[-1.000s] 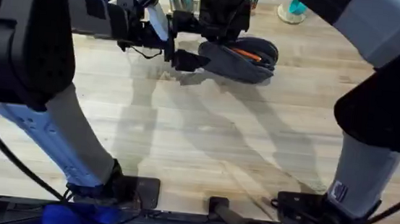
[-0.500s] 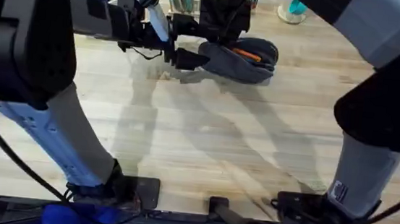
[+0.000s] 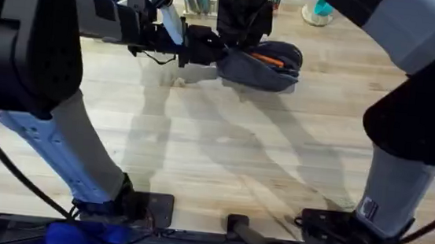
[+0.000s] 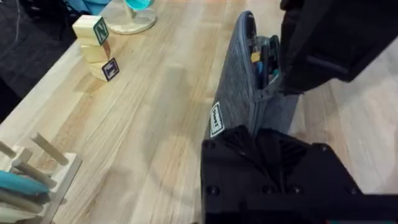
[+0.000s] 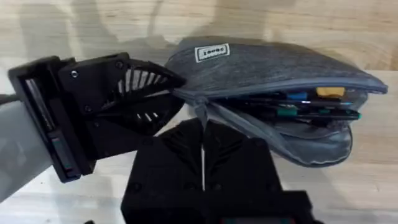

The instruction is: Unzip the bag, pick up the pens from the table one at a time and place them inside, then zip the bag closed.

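Toward the desk (image 3: 222, 154) far edge, left of centre: left tool (image 3: 201, 51) reaches in from the left and meets the left end of the bag (image 3: 260, 67). In the right wrist view its fingers (image 5: 140, 81) look clamped on the bag's end fabric, though the contact point is partly hidden, so that is a fair guess rather than certain.

Bag lies lengthwise along the far edge, grey, zipper open, mouth gaping. Small white label (image 5: 212, 52) on its side. An orange pen (image 3: 270, 60) shows inside in the overhead view; the right wrist view shows several dark pen bodies with green, blue and yellow bits in the opening (image 5: 298, 106).

Right tool (image 5: 204, 140) comes down over the bag near its left end. Its two black fingers are pressed together with just a slit between, at the fold where the zipper ends (image 5: 200, 107); what they pinch, if anything, I cannot tell.

Further right, at the far edge: teal-topped round object (image 3: 319, 11). Left wrist view shows stacked letter blocks (image 4: 96, 46) and a wooden peg rack (image 4: 37, 171) on the desk, well apart from the bag.
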Controlling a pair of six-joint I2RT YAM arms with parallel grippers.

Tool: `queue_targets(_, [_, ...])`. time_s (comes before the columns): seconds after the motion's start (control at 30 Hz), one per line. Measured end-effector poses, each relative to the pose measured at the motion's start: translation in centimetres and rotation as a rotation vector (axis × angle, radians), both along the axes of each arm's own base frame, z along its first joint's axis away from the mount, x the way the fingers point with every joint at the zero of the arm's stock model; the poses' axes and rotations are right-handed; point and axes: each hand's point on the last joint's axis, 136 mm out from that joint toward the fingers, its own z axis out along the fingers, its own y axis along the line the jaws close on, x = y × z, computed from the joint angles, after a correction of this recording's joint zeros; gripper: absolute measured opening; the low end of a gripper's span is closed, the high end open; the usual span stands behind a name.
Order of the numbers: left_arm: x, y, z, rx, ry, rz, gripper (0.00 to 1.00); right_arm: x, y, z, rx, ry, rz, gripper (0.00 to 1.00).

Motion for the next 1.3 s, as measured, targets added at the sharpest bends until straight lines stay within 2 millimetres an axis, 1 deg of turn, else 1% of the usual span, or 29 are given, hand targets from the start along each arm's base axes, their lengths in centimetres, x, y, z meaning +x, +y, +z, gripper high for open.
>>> queue_targets(0.67, [0.0, 0.0, 0.0, 0.000, 0.001, 0.000, 0.044, -0.2, -0.1, 0.0, -0.010, 0.004, 0.021, 0.031])
queue_targets(0.83, [0.0, 0.0, 0.0, -0.001, 0.002, -0.001, 0.044, -0.5, -0.5, -0.2, -0.020, 0.027, 0.026, 0.031])
queue_targets(0.93, [0.0, 0.0, 0.0, -0.001, 0.002, -0.001, 0.044, -0.6, -0.6, -0.3, 0.019, 0.059, 0.022, 0.031])
queue_targets(1.03, [0.0, 0.0, 0.0, 0.000, 0.002, 0.000, 0.044, -0.3, -1.2, -0.4, 0.061, 0.096, 0.012, 0.032])
queue_targets(1.17, [-0.1, -0.1, 0.0, -0.002, 0.002, -0.004, 0.044, -0.4, -2.1, -0.4, 0.084, 0.137, 0.009, 0.032])
queue_targets(1.3, [-0.2, -0.2, 0.0, -0.004, 0.005, -0.008, 0.044, -0.6, -2.3, -0.5, 0.088, 0.154, 0.028, 0.032])
